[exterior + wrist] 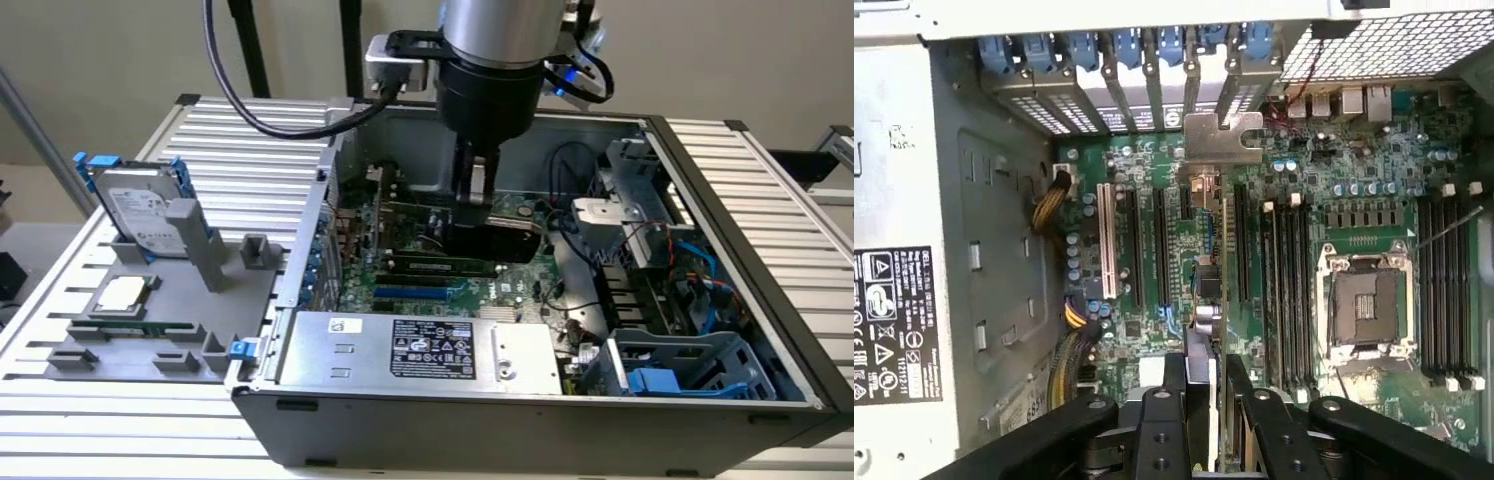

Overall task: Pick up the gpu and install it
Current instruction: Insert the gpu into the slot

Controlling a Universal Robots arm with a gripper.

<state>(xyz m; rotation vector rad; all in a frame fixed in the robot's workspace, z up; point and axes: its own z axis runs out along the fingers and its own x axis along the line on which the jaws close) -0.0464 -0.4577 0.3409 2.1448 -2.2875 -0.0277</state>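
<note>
One gripper (pixel 1206 372) clamping gpu (pixel 1210 275), wrist view edge-on among slots (pixel 1159 250)

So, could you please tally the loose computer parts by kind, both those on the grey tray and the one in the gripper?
Hard drive: 1
Processor chip: 1
Memory stick: 1
gpu: 1, held in the gripper
Total: 4

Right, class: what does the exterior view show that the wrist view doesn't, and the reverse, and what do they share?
Exterior view: the hard drive standing in the grey holder outside the case. Wrist view: the processor socket. Both: the motherboard and the gpu in the end effector.
</note>
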